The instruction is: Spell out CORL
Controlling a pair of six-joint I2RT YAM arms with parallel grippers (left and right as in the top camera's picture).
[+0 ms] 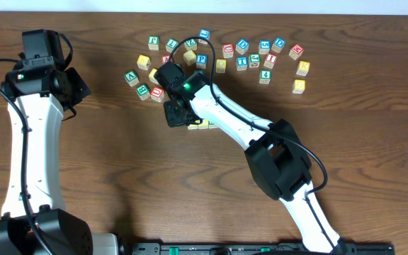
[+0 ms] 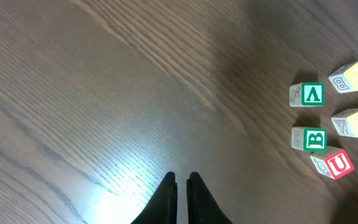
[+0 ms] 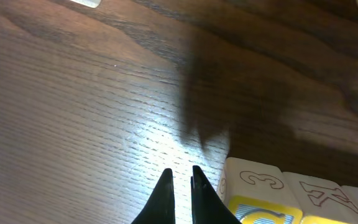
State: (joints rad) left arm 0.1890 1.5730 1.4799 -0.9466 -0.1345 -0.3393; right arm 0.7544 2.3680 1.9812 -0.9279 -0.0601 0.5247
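Note:
Two cubes with pale-yellow tops (image 1: 198, 125) lie side by side in a short row, half hidden under my right arm. In the right wrist view the nearer cube (image 3: 263, 199) shows a yellow-framed top and a side face with an outlined 3, and a second cube (image 3: 325, 196) touches its right side. My right gripper (image 3: 180, 177) is shut and empty, low over the bare wood just left of that row; from above the right gripper (image 1: 179, 120) is at the row's left end. The left gripper (image 2: 180, 179) is shut on nothing, over bare wood at the left gripper's spot (image 1: 83, 91). I cannot pick out the R and L cubes.
Many loose letter and number cubes (image 1: 243, 57) are scattered along the table's far middle. The left wrist view shows a green A cube (image 2: 307, 94), a green B cube (image 2: 309, 138), a red U cube (image 2: 333, 165) and two yellow-topped cubes (image 2: 355, 121) at its right edge.

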